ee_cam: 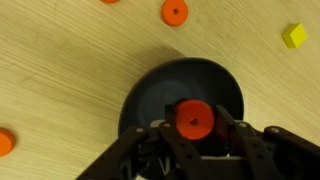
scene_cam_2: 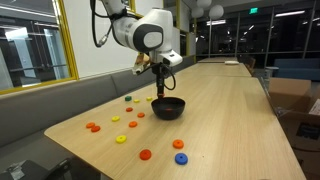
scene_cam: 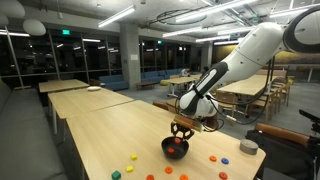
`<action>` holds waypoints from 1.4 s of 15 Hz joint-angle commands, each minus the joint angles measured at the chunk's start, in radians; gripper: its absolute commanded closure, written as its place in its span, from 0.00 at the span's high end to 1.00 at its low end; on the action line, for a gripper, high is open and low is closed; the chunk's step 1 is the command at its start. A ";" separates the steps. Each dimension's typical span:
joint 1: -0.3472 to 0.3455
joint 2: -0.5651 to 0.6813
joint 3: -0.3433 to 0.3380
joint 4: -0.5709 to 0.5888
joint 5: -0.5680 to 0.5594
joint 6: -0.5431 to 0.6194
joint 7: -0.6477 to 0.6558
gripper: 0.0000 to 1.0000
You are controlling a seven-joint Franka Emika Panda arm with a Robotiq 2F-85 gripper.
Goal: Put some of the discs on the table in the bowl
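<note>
The black bowl (ee_cam: 160,95) stands on the pale wood table (ee_cam: 60,70); it shows in both exterior views (scene_cam: 175,149) (scene_cam_2: 168,108). My gripper (ee_cam: 195,128) hangs right over the bowl (scene_cam: 180,130) (scene_cam_2: 160,93) and is shut on an orange disc (ee_cam: 194,119) held between its fingertips above the bowl's inside. Orange shows inside the bowl in an exterior view (scene_cam: 176,147). Loose discs lie around the bowl: orange (ee_cam: 174,12) (scene_cam: 212,158) (scene_cam_2: 145,154), yellow (scene_cam_2: 121,138), blue (scene_cam_2: 180,158) (scene_cam: 225,161).
A grey puck (scene_cam: 248,147) lies near the table's edge beside the bowl. A yellow square piece (ee_cam: 294,36) lies on the table. More wooden tables and chairs (scene_cam: 240,95) stand behind. A cardboard box (scene_cam_2: 305,100) stands beside the table.
</note>
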 commanded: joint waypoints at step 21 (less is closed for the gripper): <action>0.038 -0.138 -0.199 -0.379 -0.317 0.127 0.325 1.00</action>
